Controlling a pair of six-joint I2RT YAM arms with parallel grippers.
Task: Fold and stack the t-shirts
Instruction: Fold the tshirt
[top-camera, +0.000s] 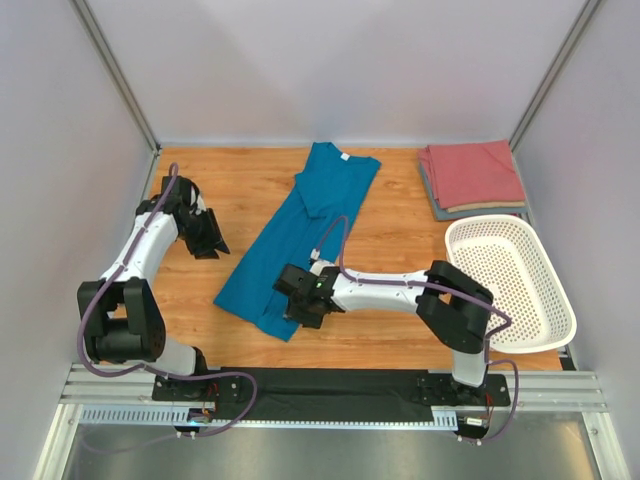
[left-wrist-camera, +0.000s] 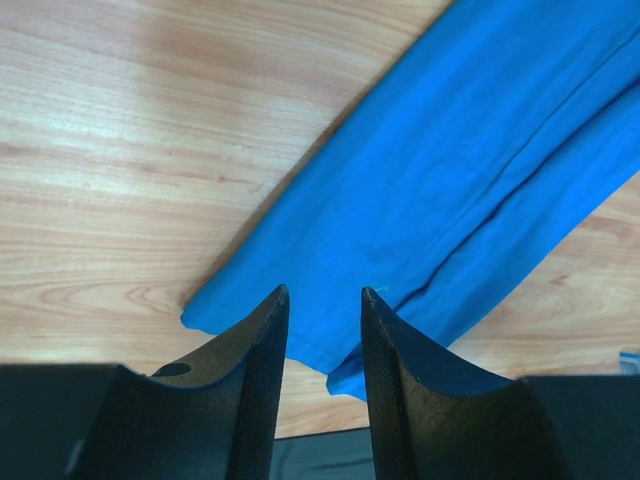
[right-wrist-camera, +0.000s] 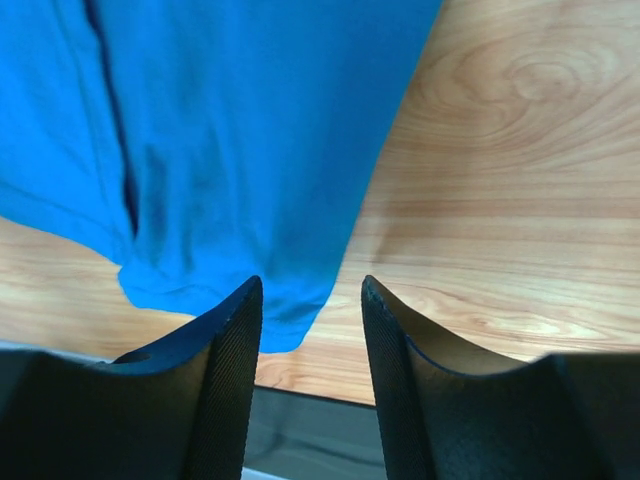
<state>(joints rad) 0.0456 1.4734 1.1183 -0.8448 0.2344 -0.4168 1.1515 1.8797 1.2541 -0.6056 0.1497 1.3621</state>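
T-shirt (top-camera: 280, 250), teal-blue, neck tag (top-camera: 343, 157) unreadable

Bright, even light from above leaves only soft, short shadows. A pale glare patch lies on the far counter (left-wrist-camera: 170, 40) in the left wrist view, where the near black fingers (left-wrist-camera: 250, 390) show little detail.

I see a plain teal-blue t-shirt (top-camera: 300, 235) on the orange-brown, wood-grained table (top-camera: 400, 225). The salmon-red t-shirt (top-camera: 470, 172) tops a pile, with the grey-blue t-shirt (top-camera: 436, 203) showing at its edge. The perforated basket (top-camera: 520, 290) is white. The left arm (top-camera: 140, 245) and right arm (top-camera: 385, 290) are white with black joints.
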